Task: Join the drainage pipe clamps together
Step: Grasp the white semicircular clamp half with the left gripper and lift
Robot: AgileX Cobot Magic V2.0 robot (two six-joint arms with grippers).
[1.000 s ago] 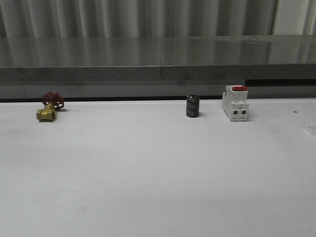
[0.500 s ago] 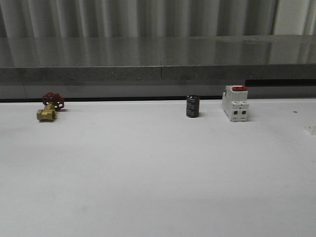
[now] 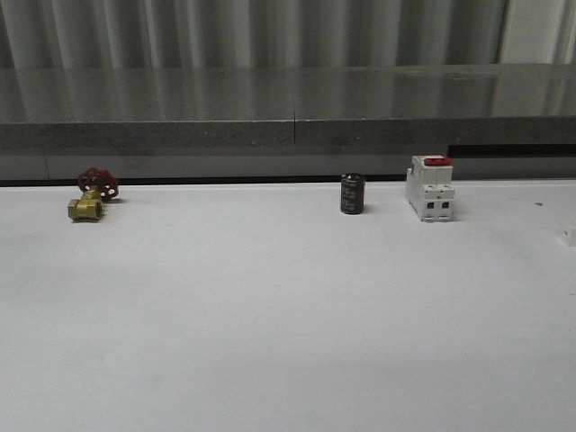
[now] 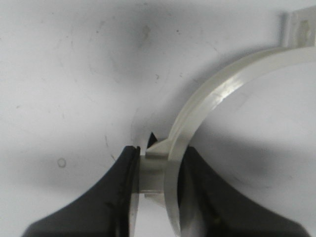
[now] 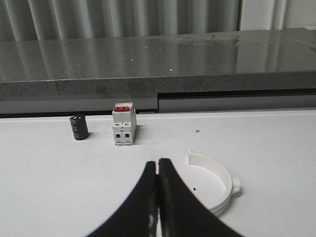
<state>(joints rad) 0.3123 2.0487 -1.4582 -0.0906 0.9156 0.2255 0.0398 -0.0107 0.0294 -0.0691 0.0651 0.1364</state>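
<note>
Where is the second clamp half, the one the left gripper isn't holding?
In the right wrist view the free clamp half lies flat on the white table, just beyond the shut right gripper, nearer than the breaker.

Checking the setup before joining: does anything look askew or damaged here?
Nothing stands out. The left gripper is shut on one clamp half; the other clamp half lies flat on the table, whole, beyond the closed right gripper.
</note>
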